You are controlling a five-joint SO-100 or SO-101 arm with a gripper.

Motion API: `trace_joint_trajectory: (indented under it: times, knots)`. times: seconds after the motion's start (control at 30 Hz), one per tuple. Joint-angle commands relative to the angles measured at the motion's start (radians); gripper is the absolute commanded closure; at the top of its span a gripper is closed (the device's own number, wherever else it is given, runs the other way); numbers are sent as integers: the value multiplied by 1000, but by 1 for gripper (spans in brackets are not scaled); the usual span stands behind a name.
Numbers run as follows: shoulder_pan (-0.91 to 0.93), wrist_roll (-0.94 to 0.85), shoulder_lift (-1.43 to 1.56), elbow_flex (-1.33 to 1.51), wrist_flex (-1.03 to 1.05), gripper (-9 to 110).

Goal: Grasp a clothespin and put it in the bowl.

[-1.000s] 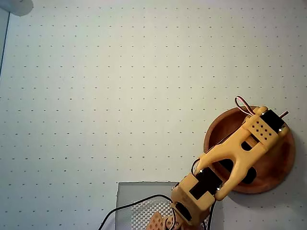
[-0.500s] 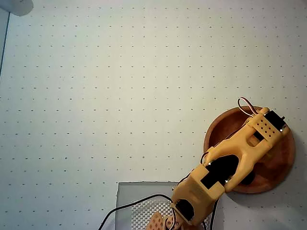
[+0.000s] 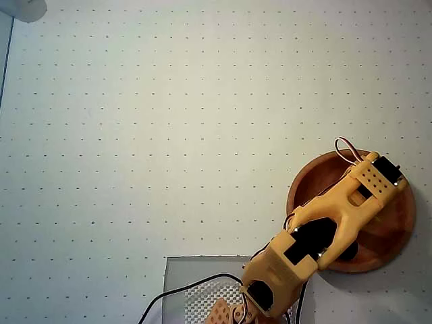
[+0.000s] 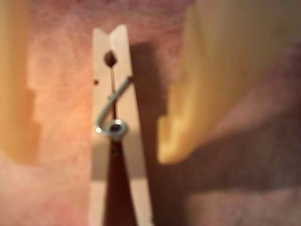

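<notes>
Tool (image 4: pixel 94 117) part open, released; clothespin (image 4: pixel 115 132) lies free between its fingers on the bowl (image 3: pixel 398 236) floor

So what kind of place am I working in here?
Probably a hobby or lab tabletop test bench, not a home kitchen: a white dotted mat covers the surface, a 3D-printed-looking yellow arm reaches over a wooden bowl, and a clothespin lies between the open gripper fingers.
</notes>
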Motion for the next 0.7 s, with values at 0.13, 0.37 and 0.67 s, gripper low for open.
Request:
trace_joint_trajectory:
  times: [0.13,0.37,0.67]
  knots:
    - [-31,-3,268,-17,3,93]
    - [-156,9,508,-11,8,105]
    - [-462,80,868,-28,0,104]
